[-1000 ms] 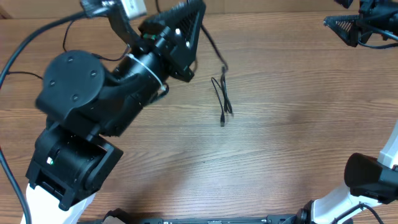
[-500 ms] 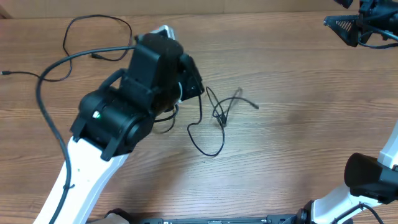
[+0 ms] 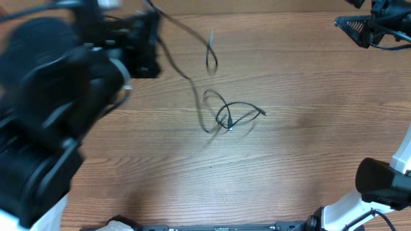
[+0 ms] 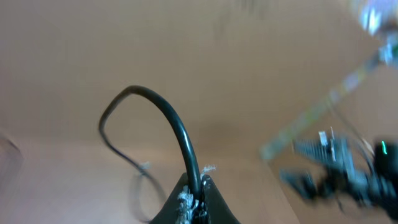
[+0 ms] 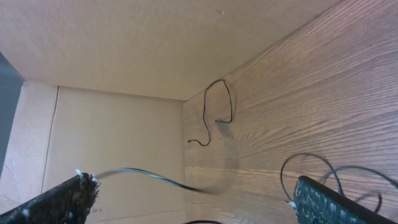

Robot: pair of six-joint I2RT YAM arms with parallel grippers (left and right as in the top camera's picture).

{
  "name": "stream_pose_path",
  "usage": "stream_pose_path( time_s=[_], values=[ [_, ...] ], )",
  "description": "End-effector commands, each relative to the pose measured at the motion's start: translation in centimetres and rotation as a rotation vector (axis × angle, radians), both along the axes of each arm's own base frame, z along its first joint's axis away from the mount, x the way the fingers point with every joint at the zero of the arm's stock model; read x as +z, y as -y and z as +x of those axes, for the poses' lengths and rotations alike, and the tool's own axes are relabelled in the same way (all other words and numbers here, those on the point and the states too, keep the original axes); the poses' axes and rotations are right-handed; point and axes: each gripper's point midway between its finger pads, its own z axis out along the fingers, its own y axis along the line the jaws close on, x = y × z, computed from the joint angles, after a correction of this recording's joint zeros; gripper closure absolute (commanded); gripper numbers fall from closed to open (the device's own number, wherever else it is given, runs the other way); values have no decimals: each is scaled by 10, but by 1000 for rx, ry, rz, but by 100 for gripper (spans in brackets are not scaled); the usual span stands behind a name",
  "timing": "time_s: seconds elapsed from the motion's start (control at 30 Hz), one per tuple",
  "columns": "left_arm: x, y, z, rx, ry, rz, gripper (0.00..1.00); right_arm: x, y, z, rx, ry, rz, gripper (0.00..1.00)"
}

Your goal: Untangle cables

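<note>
**Black strand drawn out of the knot, knot not yet freed**

- Brown wood-grain table (image 3: 308, 160): the work is carried at its centre.
- Bulky black left arm (image 3: 58, 96): recorded blurred. Half a second ago it was bent over the table's middle; it has since been swung to the far-left corner.
- Right gripper (image 5: 193, 186): kept at the far-right edge, fingers spread wide, nothing between them.
- Left gripper (image 4: 196, 198): fingers pressed together on a black cord that arches up out of them.
- Thin black cables (image 3: 230, 119): a small knot of crossed loops is left lying at the table's centre. The wide loop formerly spread toward the near side has been taken up. Separation is judged partial only, since the loops are seen to cross.
- Lifted strand (image 3: 186, 76): its long axis is laid diagonally, from the left gripper at the far left down to the knot.
- Small plug end (image 3: 262, 113): pointed right, away from the knot.
</note>
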Motion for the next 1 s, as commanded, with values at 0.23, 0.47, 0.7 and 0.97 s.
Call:
stream_pose_path(
  time_s=[0.23, 0.47, 0.7, 0.97],
  values=[
    [129, -61, -14, 299, 503, -51, 96, 4, 2, -1, -4, 19, -11, 0],
    [92, -23, 21, 160, 433, 146, 96, 4, 2, -1, -4, 19, -11, 0],
    [38, -11, 62, 155, 284, 312, 96, 4, 2, -1, -4, 19, -11, 0],
    [-38, 37, 93, -48, 44, 284, 96, 4, 2, -1, -4, 19, -12, 0]
  ],
)
